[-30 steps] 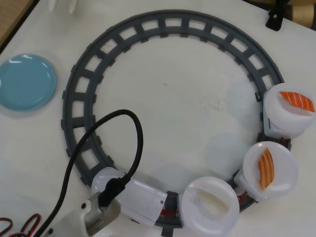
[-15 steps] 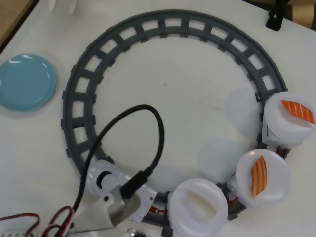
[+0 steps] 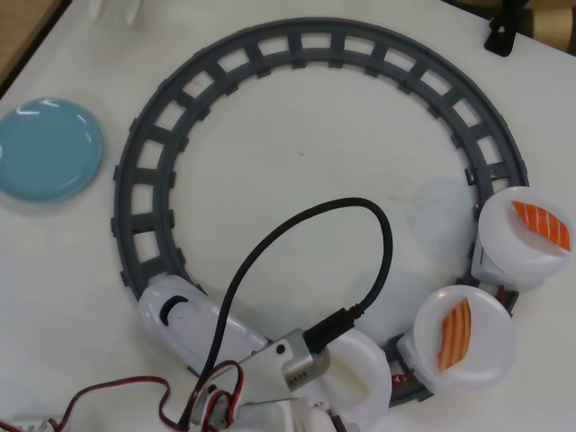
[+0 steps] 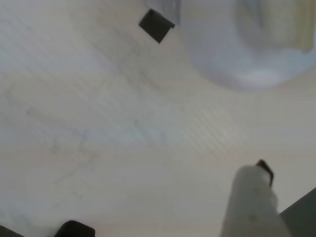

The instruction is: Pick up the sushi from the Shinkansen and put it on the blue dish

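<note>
While unlabelled, the sushi (image 3: 454, 334) rides the Shinkansen (image 3: 193, 322).

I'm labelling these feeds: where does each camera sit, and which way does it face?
Overhead view: fixed above the table, looking straight down at the track, Shinkansen and blue dish; the arm enters bottom centre.
Wrist view: rides on the arm, facing the tabletop close up, blurred; one finger shows.
Shared: probably the white plate under the arm.

Glossy blue dish (image 3: 47, 148); matt grey plastic track (image 3: 144, 180).
</note>
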### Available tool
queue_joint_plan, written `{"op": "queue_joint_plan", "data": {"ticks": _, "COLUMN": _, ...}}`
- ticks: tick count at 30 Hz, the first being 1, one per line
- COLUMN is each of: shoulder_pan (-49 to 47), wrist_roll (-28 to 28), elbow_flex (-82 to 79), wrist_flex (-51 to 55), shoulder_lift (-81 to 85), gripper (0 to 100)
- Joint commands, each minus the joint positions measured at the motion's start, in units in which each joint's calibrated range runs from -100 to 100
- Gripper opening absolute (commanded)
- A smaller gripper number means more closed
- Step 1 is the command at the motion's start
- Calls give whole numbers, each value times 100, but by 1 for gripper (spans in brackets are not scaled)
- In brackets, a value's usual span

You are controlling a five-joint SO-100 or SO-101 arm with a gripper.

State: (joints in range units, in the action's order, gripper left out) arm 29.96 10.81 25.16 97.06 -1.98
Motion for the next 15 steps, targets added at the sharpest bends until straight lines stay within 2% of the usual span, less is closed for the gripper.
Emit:
{"op": "queue_joint_plan", "data": {"ticks": 1, "shoulder_pan": -3, "wrist_roll": 64, "elbow_flex": 613, "wrist_flex": 31, "shoulder_lift": -121, "gripper": 14}}
{"op": "queue_joint_plan", "data": {"ticks": 7, "shoulder_pan": -126, "wrist_roll": 153, "elbow_flex": 1028, "wrist_flex": 39, "shoulder_lift": -403, "gripper": 14}}
{"op": "queue_joint_plan", "data": {"ticks": 15, "shoulder_pan": -55, "wrist_roll": 1293, "elbow_flex": 1055, "wrist_flex": 150, "shoulder_lift": -519, "gripper": 14}}
